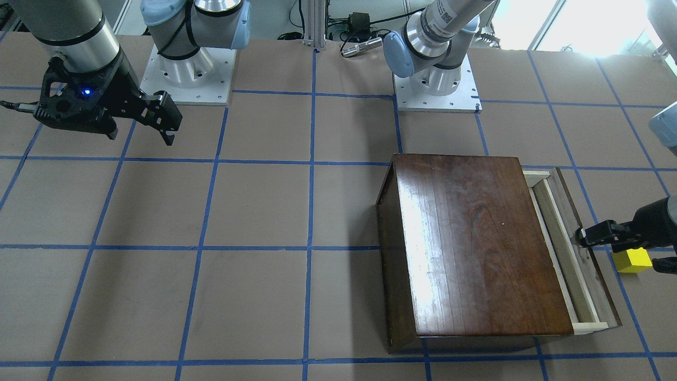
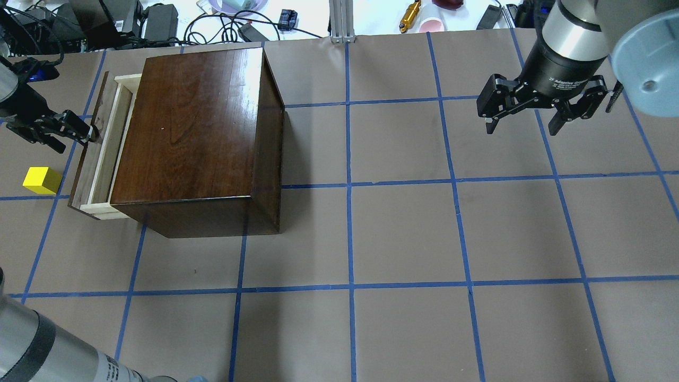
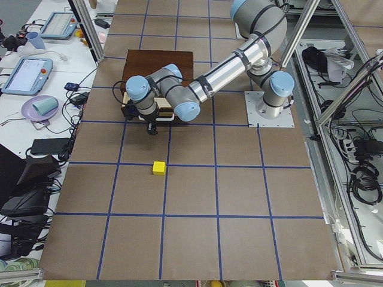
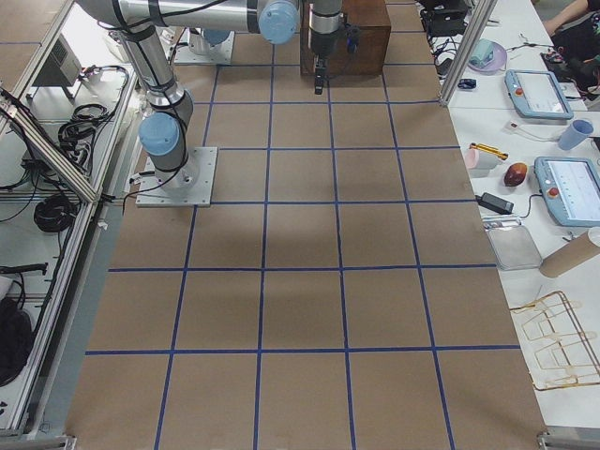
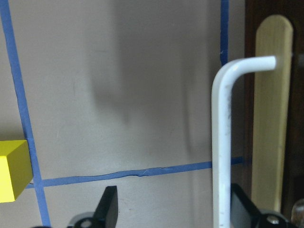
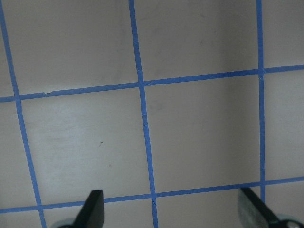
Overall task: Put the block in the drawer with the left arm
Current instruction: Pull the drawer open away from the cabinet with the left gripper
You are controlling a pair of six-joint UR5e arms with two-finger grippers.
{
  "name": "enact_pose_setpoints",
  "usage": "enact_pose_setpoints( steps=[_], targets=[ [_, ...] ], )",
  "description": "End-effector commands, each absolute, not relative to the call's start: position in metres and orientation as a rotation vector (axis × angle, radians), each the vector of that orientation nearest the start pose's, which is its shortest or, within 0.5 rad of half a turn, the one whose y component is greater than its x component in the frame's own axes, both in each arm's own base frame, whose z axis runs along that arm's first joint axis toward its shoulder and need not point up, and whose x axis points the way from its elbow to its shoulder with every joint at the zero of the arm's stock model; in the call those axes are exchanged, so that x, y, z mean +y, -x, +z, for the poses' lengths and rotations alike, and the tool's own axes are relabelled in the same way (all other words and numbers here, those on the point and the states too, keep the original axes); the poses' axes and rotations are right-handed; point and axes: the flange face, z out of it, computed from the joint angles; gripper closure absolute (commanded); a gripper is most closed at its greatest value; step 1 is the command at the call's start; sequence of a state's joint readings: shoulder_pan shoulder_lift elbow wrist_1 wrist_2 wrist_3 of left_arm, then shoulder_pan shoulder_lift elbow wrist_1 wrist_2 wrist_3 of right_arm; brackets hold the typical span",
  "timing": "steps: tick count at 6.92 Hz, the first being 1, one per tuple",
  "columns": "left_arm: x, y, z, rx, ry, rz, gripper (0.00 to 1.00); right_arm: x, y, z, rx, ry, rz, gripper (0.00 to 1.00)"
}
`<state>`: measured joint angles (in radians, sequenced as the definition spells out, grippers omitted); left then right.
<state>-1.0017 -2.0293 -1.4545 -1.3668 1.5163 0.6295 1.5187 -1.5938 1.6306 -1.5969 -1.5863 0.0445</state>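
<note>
The yellow block [image 2: 42,180] lies on the table beside the drawer, clear of it; it also shows in the front view [image 1: 632,260] and at the left edge of the left wrist view [image 5: 12,168]. The drawer [image 2: 103,143] of the dark wooden box [image 2: 196,127] stands partly pulled out. My left gripper [image 2: 71,139] is partly closed at the drawer's front panel [image 1: 584,254]. In the left wrist view the white handle [image 5: 221,142] stands between the fingers, close to the right finger [image 5: 242,204]. My right gripper [image 2: 522,124] is open and empty, hovering far from the box.
The table is brown paper with a grid of blue tape [image 2: 347,185]. The arm bases [image 1: 436,90] stand at the robot's edge. Cables and small items [image 2: 223,21] lie beyond the far edge.
</note>
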Motion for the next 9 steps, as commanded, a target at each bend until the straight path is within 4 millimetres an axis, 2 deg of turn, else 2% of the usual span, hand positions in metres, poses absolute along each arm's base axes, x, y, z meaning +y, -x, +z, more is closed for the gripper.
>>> enact_pose_setpoints(
  steps=[1, 9],
  targets=[
    [-0.6169, -0.2300, 0.3009, 3.256, -0.094, 0.128, 0.19, -0.4870, -0.1065, 0.4723, 3.153, -0.152, 0.017, 0.00],
    [-0.6215, -0.2376, 0.3086, 3.220, -0.126, 0.123, 0.19, -0.4870, -0.1065, 0.4723, 3.153, -0.152, 0.017, 0.00]
  ],
)
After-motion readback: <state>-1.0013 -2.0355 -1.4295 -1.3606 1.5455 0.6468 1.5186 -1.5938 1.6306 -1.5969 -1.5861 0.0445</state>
